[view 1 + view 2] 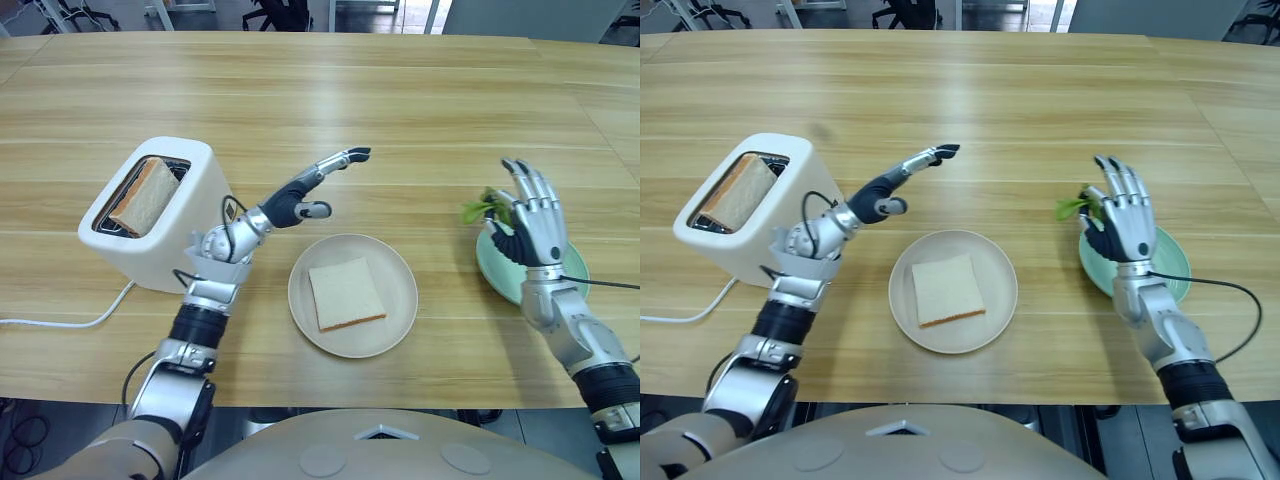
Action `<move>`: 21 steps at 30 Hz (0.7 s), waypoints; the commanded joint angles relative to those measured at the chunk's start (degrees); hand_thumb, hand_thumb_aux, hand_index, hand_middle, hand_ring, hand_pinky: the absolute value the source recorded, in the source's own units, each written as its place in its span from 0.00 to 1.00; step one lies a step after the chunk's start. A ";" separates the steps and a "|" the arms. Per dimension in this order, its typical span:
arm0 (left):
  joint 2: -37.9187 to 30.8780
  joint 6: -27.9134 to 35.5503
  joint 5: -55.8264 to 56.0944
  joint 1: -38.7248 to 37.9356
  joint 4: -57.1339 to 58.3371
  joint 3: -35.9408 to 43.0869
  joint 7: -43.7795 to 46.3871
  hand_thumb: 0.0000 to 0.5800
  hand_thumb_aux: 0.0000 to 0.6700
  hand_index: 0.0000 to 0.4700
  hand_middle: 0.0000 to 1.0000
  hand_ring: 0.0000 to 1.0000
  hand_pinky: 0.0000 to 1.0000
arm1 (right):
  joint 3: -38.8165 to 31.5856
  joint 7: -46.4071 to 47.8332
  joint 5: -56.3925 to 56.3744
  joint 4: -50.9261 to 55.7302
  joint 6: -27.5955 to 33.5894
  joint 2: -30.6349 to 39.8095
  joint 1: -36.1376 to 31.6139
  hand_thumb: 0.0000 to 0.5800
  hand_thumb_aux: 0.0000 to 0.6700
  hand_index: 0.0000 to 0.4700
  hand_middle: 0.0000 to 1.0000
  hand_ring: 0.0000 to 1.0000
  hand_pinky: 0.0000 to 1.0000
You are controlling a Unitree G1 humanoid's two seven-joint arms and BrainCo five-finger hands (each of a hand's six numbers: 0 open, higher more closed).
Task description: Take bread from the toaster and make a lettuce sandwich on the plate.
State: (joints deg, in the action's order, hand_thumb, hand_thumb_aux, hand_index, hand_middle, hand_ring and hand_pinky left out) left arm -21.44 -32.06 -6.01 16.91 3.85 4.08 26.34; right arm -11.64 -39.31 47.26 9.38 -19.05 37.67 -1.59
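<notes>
Wooden bench point(400, 100) runs wide, its far edge well beyond everything, its near edge close below the plate point(403, 285). One bread slice point(345, 294) lies flat on that plate; a second slice point(145, 195) stands in the toaster point(185, 215) to the left. Between toaster and plate hovers the left hand point(300, 195), fingers straight, holding nothing. The right hand point(535, 220), fingers apart and upright, stands over the green dish point(577, 268), holding the lettuce point(483, 207).

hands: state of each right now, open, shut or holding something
Left hand: open, fingers extended, holding nothing.
Right hand: fingers spread upward, holding the green lettuce leaf.
</notes>
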 commanded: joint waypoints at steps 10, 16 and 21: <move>-18.36 0.90 -3.90 -9.06 -7.70 -22.24 -6.84 0.00 0.00 0.00 0.00 0.00 0.00 | -13.20 8.82 8.51 -6.39 -5.87 -8.56 -1.36 1.00 1.00 0.98 0.00 0.00 0.00; -24.51 0.91 -8.24 -12.49 -3.86 -26.60 -9.09 0.00 0.00 0.00 0.00 0.00 0.00 | -17.00 11.13 10.11 -6.61 -6.94 -11.37 -0.66 1.00 1.00 0.98 0.00 0.00 0.00; -28.82 1.92 -13.31 -18.65 0.06 -30.56 -11.29 0.00 0.00 0.00 0.00 0.00 0.00 | -20.66 13.92 10.50 -5.87 -8.75 -12.51 -0.10 1.00 1.00 0.98 0.00 0.00 0.00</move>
State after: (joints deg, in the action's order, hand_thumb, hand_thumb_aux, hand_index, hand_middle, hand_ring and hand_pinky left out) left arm -48.48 -31.02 -16.65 0.38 1.28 -24.50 15.82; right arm -30.72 -27.26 56.87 3.41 -26.76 25.10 -2.12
